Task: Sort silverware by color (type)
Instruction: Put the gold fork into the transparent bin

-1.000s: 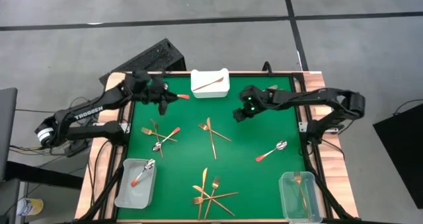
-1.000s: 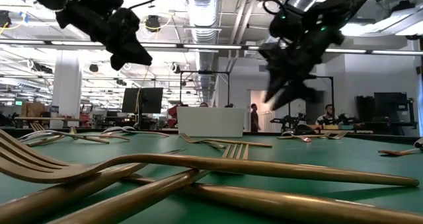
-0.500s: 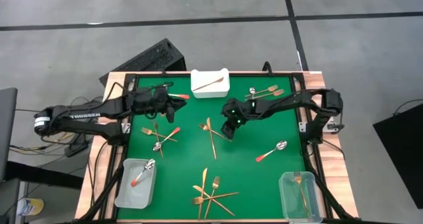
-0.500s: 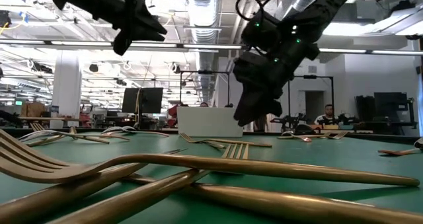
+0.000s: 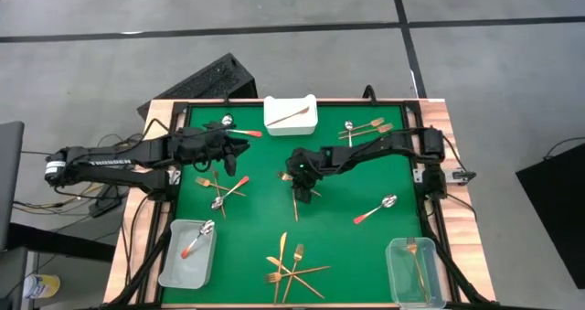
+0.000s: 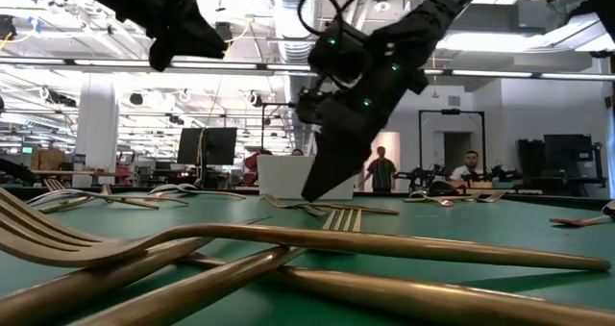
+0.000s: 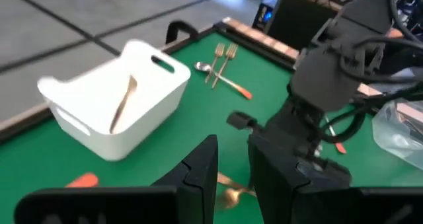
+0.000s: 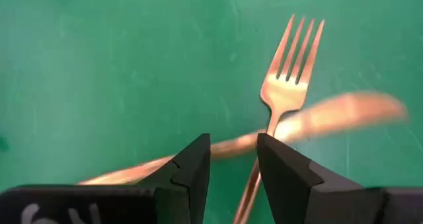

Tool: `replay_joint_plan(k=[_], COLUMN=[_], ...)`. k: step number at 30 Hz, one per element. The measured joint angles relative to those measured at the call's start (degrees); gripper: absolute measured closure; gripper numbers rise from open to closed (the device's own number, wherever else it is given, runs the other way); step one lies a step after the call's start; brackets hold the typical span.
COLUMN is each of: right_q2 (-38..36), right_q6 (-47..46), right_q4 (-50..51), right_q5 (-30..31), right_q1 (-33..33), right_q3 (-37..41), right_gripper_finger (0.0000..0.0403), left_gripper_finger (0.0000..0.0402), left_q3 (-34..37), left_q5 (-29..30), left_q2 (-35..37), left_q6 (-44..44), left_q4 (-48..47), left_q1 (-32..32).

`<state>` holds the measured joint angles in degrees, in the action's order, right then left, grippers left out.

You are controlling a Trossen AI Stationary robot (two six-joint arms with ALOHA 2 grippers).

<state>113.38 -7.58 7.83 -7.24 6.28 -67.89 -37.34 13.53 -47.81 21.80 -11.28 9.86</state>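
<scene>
Where the gold fork [image 8: 285,85] and gold knife [image 8: 330,115] lie crossed near the middle of the green bench [image 5: 366,177], the right claw [image 5: 303,186] hangs just above them, its fingers [image 8: 192,168] parted a little around the crossing and holding nothing. More silverware is scattered around: a pile of gold pieces [image 5: 288,269] at the near edge, a red-handled spoon [image 5: 375,208] to the right, a mixed cluster [image 5: 221,189] to the left, and forks with a spoon [image 5: 364,127] at the far right. One gold piece sits in the white tray [image 5: 291,115], a red-handled spoon in the left clear bin [image 5: 187,252], a gold fork in the right clear bin [image 5: 417,272]. The left claw [image 5: 230,154] hovers above the bench's far-left part, narrowly parted and empty.
</scene>
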Motion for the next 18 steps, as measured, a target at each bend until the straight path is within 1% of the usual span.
replay_joint_plan(k=[3,6,8,11,14,18], right_q2=[2.12,3.37,3.68,1.97,-0.69,-4.73], right_q6=[-1.37,-2.1,-2.32,-2.51,-3.09,-4.44], right_q4=[3.9,8.47,10.35,11.97,12.31,12.96], right_q5=[2.2,3.88,3.96,4.23,4.66,6.11], right_q1=[-0.32,-0.31,-0.28,-0.63,-0.61,1.02], right_q3=[-2.65,-4.93,-5.87,-5.93,-6.48,-6.4], right_gripper_finger=[0.0259,0.028,0.0298,0.0318,0.0321,0.0306], left_gripper_finger=[0.0329,0.0329,0.0329,0.0329,0.0329,0.0329], left_q3=[0.03,0.06,0.02,0.0,0.0,0.0], left_q5=[2.59,4.93,5.09,5.14,5.02,1.38], left_q2=[2.46,4.83,6.08,7.32,7.45,7.02], left_q6=[-2.82,-4.4,-4.69,-5.97,-7.86,-10.86], left_q4=[-2.51,-4.78,-4.48,-4.16,-4.08,-3.59], left_q1=[0.56,1.64,2.3,3.27,3.93,5.08])
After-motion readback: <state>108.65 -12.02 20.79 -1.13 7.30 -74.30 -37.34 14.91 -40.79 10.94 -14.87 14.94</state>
